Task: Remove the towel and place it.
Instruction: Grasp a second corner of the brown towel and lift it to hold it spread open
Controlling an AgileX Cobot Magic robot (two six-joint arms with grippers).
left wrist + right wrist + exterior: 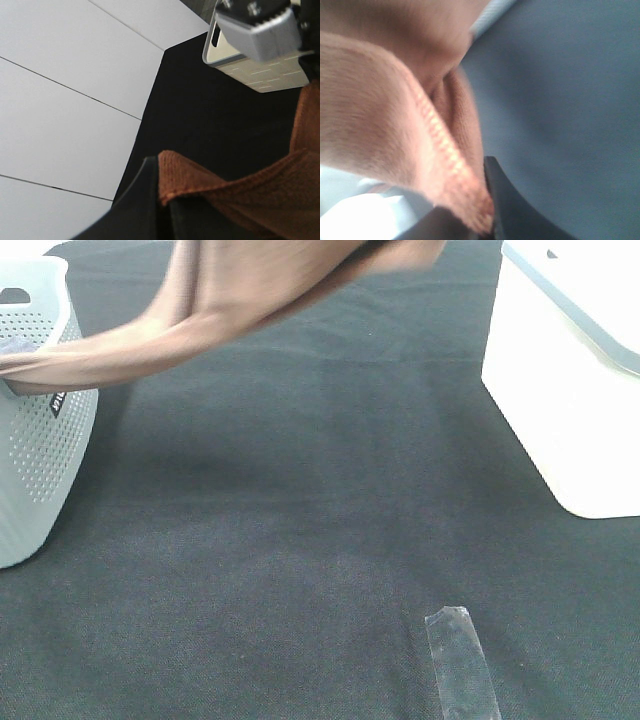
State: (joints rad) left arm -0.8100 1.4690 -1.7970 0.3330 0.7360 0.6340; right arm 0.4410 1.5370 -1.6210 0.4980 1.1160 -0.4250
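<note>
Plainly, writing: one small black label (57, 403) with white letters on the basket's side, too small to read.
Towel: one, rust-brown terry, towel (230, 300) hanging in the air above the table covering, stretched from the basket's rim on the left up to the top edge of the high view.
Towel's low end: at the basket's rim; whether it lies inside cannot be told.
Left gripper (162, 215): dark jaws closed, pinching a stitched edge of the towel.
Right gripper (487, 220): jaws closed too, with a hemmed fold of the towel nipped between them.
Basket: one, white perforated basket (40, 460) at the left edge of the table.
Box: one white box (560, 390) at the right, well apart from the basket.
Tape: one clear strip of tape (460, 665) stuck flat near the front.
Table covering: one, black cloth table covering (300, 520) under everything.
</note>
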